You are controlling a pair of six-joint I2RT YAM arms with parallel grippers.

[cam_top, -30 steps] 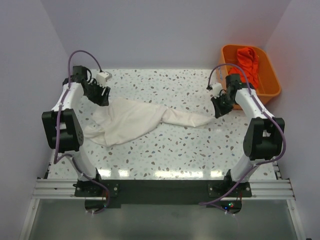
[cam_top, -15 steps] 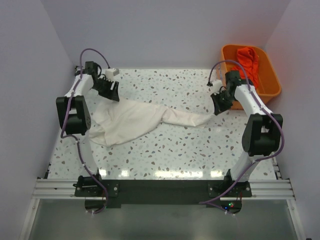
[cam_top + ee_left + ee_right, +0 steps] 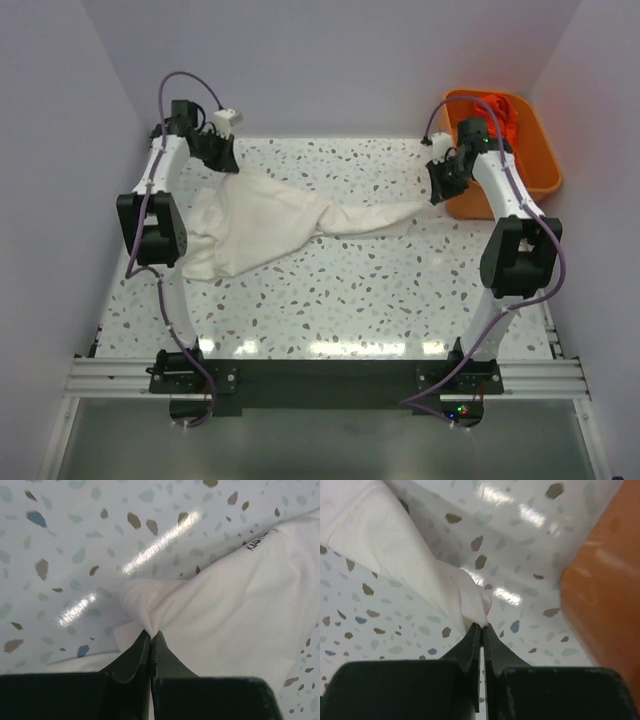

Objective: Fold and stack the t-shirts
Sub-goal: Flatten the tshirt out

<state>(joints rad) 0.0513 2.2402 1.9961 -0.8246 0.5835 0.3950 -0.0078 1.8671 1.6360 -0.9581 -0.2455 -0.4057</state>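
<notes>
A white t-shirt [image 3: 265,220] lies stretched across the speckled table, plain side up; its print is hidden. My left gripper [image 3: 227,162] is shut on the shirt's far-left corner; in the left wrist view the cloth [image 3: 225,600] bunches into the closed tips of the left gripper [image 3: 151,632]. My right gripper [image 3: 437,192] is shut on the shirt's narrow right end, next to the orange tub. The right wrist view shows the right gripper [image 3: 481,626] pinching a fold of white fabric [image 3: 405,545]. Another t-shirt [image 3: 498,122], red-orange, lies crumpled in the tub.
The rigid orange plastic tub [image 3: 535,165] stands at the table's far right corner; its wall [image 3: 605,580] is close beside my right gripper. Purple walls close the table on three sides. Speckled tabletop [image 3: 350,290] shows in front of the shirt.
Both arms moved toward the back of the table, the right one pulling its end of the shirt with it. The left gripper went from open above the cloth to shut on its corner. The right stayed shut.
</notes>
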